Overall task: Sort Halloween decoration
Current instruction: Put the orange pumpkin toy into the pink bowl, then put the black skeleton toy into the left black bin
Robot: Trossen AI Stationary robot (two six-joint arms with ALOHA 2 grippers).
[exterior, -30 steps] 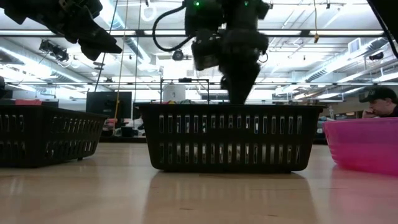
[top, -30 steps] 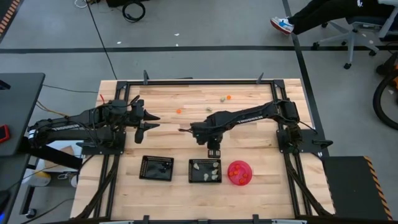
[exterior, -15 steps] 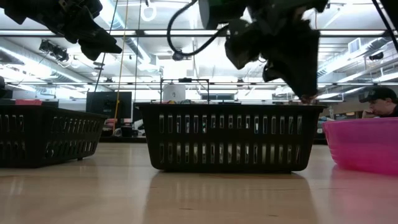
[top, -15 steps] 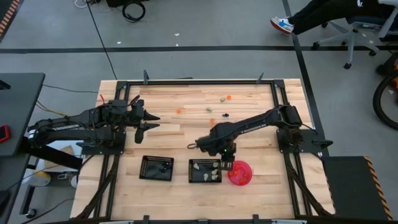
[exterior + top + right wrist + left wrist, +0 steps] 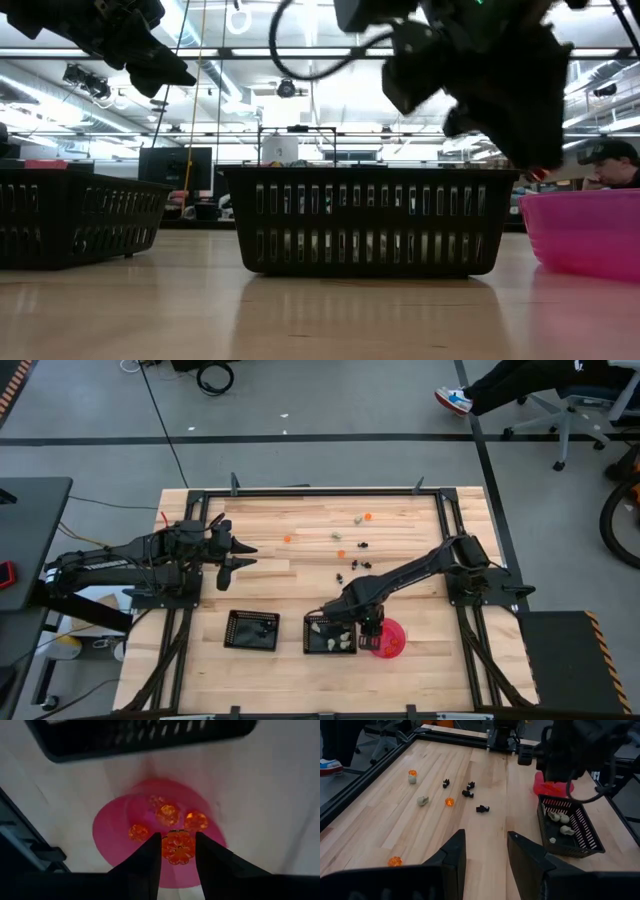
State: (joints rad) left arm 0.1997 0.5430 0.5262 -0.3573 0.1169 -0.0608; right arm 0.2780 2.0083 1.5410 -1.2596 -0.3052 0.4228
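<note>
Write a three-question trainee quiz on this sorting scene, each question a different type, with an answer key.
1. True or false: the right claw holds an orange trinket above the pink bowl.
2. Multiple choice: the middle black tray holds A) orange pieces B) pale cream pieces C) nothing.
3. Fill in: the left claw hovers open over the table's ____ side, holding nothing.

Key: 1 true; 2 B; 3 left.
</note>
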